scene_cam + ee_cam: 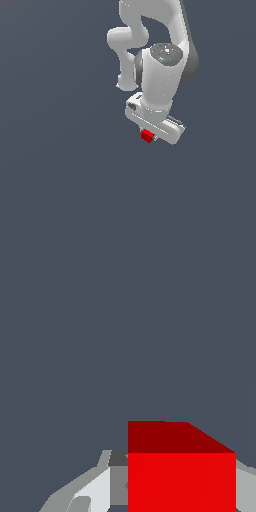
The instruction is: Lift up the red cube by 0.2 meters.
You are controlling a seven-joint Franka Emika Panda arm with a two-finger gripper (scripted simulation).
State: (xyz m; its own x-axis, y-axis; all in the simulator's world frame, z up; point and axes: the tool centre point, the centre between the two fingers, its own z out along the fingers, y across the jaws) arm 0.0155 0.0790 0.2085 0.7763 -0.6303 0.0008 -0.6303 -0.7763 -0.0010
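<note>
The cube is being held between the fingers of the gripper, clamped on both sides as the wrist view shows. In the exterior view it is seen at about seven o'clock from the white hand. The lifting step is judged to be in hand; height cannot be read. Next, a straight upward rise is called for, with the grip kept firm.

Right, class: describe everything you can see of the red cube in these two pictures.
The red cube is tiny, plain and bright red, with flat matte faces and no markings. In the exterior view it peeks out from under the white hand, much smaller than it. In the wrist view two faces show, one bright and one darker, with grey-white fingers close on either side. Whether it rests on the grey surface cannot be told.
</note>
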